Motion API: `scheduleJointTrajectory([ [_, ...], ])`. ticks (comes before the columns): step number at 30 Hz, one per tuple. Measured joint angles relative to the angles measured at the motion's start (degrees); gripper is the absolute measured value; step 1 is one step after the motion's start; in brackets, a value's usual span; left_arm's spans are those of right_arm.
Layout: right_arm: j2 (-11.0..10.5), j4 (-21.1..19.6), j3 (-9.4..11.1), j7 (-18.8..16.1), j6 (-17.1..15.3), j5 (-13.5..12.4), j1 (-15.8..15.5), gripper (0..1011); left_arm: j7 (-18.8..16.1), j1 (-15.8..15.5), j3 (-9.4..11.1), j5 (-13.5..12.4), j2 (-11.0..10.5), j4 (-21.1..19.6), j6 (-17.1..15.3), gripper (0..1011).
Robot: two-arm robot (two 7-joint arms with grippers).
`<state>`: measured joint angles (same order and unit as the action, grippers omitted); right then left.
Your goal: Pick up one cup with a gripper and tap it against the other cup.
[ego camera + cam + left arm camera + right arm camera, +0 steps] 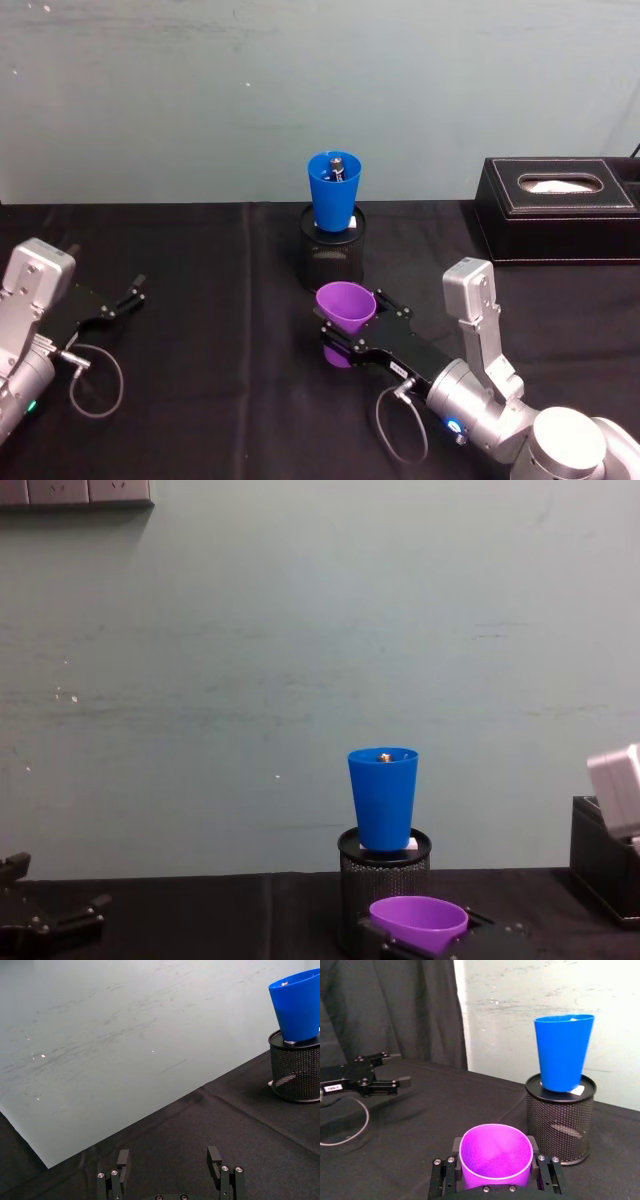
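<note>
Left claw (137, 289): is lying on the black counter (200, 330) at the far left, its jaws standing wide apart and holding nothing.
Blue cup (333, 195): is standing upright on the black mesh pen holder (333, 262), near the back wall.
Purple cup (346, 305): is sitting just in front of the pen holder, mouth up. It is probably light, stiff and slick, and best pinched across the sidewall below the rim. It is glossy, tapered and handleless.
Right claw (352, 328): is clamping the purple cup from both sides, low by the counter.
Black tissue box (555, 215): is sitting far right, well apart.
</note>
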<state>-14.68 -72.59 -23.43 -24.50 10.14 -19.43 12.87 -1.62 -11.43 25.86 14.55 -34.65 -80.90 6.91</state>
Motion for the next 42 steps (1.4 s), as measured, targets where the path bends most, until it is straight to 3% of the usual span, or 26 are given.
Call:
scheduleJointTrajectory([
  [30, 2.4, 5.8, 1.8, 0.1, 5.2, 4.5, 1.0, 735, 0.0, 0.0, 0.0, 0.0, 0.0, 0.0, 0.0, 1000],
  [42, 2.5, 5.9, 1.8, 0.0, 5.5, 4.6, 1.0, 768, 0.0, 0.0, 0.0, 0.0, 0.0, 0.0, 0.0, 1000],
])
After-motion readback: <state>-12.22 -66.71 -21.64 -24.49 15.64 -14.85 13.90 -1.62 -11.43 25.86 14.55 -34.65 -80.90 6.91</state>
